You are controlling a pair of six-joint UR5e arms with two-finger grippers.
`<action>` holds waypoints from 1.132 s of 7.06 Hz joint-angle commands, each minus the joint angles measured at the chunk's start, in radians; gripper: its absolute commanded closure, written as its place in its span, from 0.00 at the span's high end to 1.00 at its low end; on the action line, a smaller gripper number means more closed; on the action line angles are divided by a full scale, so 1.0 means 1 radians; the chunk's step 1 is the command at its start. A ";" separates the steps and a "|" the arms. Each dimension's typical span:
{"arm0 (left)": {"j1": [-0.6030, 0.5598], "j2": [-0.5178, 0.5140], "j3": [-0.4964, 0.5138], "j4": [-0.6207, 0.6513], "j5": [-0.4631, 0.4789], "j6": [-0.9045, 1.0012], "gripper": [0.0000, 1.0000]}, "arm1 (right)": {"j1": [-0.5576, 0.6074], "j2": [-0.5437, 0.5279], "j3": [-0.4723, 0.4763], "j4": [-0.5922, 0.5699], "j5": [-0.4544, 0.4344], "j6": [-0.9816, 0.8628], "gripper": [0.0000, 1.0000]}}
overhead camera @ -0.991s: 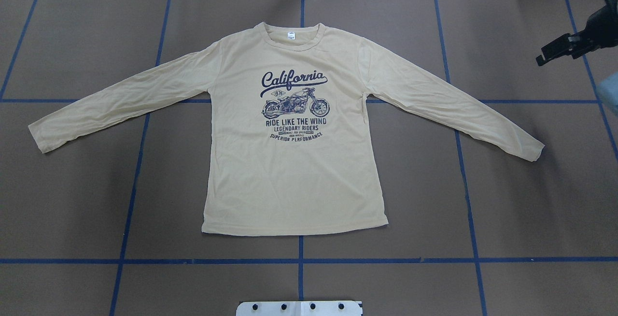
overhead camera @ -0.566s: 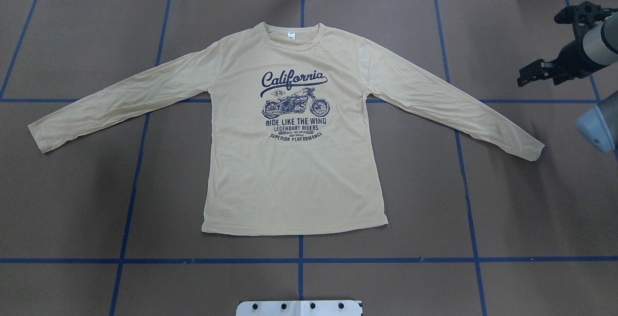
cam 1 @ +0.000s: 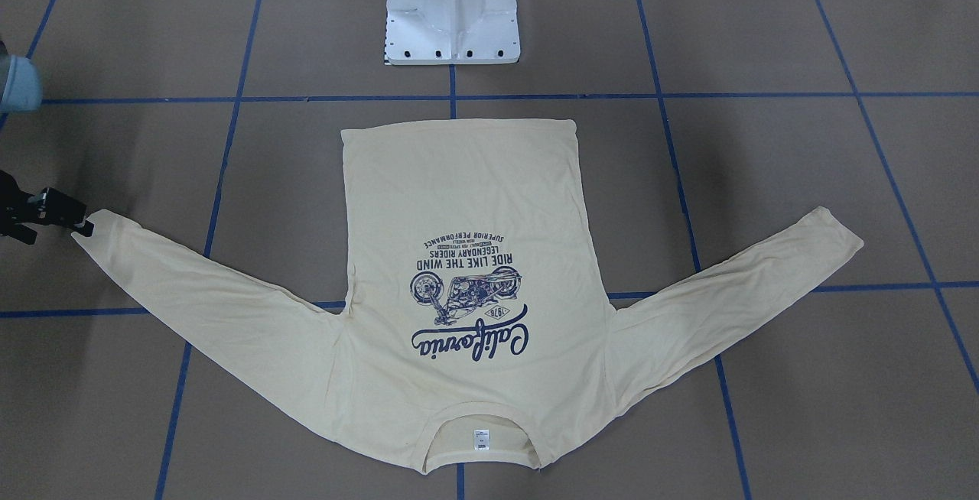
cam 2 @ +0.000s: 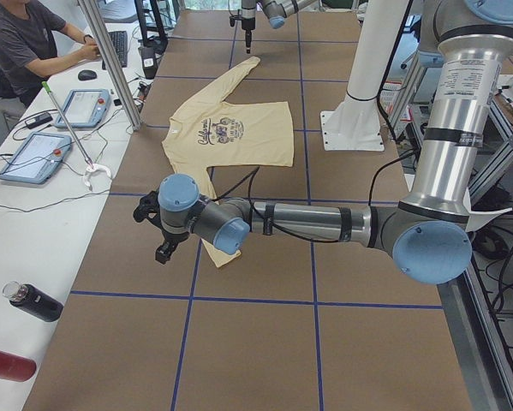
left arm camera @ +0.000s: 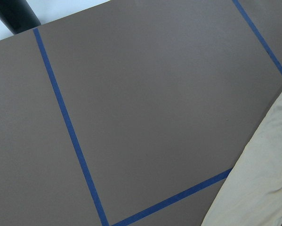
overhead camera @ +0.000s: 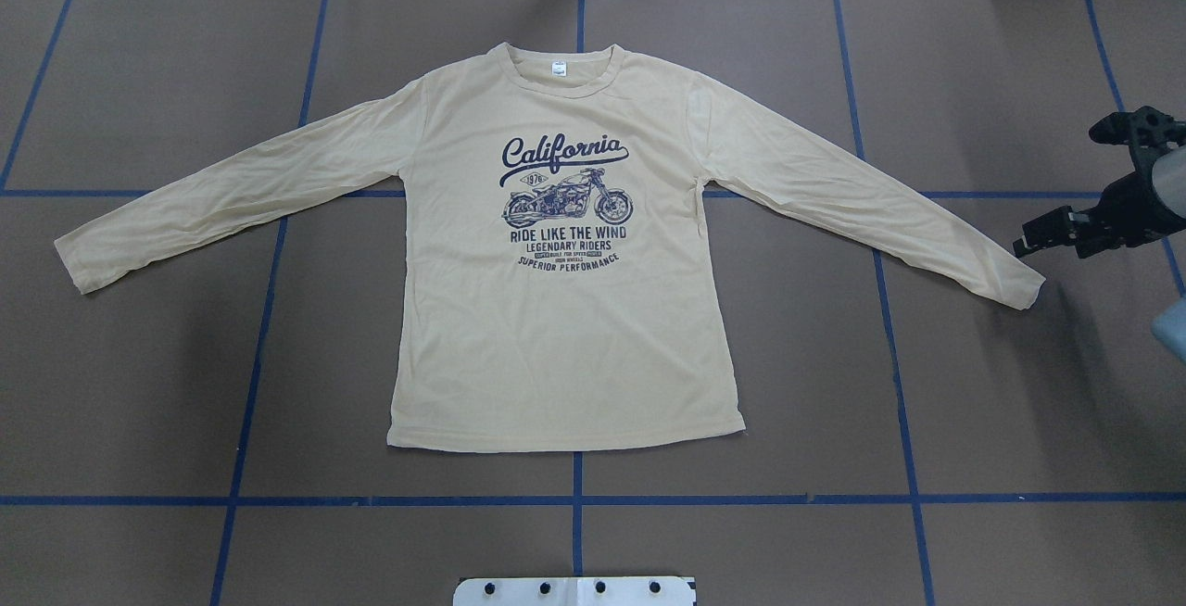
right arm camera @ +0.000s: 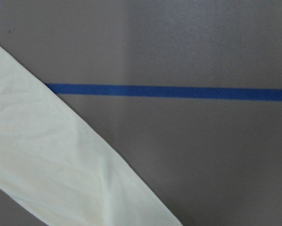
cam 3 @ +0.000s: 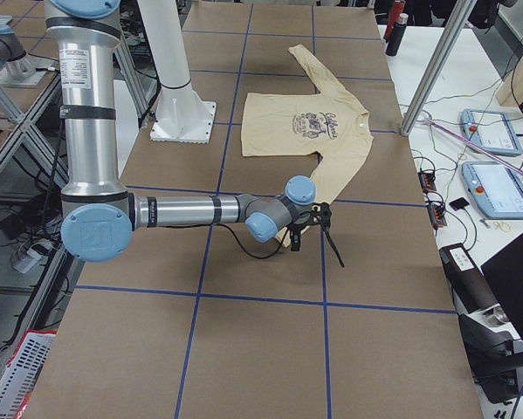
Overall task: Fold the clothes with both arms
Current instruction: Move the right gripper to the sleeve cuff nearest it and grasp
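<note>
From the front we see the T-shirt (cam 1: 466, 194) spread flat, print up, on the brown table (cam 1: 765, 41). The right claw (cam 1: 80, 226) sits just beside one sleeve cuff (cam 1: 107, 238), and it gapes fully open.

Overhead, the print reads "California", "1976", "RIDE LIKE THE WIND", "LEGENDARY RIDERS", "SUPERIOR PERFORMANCE". The neck label (overhead camera: 559, 69) is too small to read.

From the left end, the left claw (cam 2: 163, 250) hangs near the T-shirt's nearest tip, and it is wide open.

Each wrist view shows pale fabric beside blue tape (left arm camera: 68, 127).
</note>
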 commanded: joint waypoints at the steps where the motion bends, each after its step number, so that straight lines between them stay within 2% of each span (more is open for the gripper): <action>1: 0.001 0.001 0.001 0.000 -0.002 0.001 1.00 | -0.058 -0.005 0.000 -0.007 -0.086 0.001 1.00; 8: 0.001 0.009 0.013 0.003 -0.002 0.001 1.00 | -0.097 -0.023 0.011 -0.013 -0.089 -0.001 0.98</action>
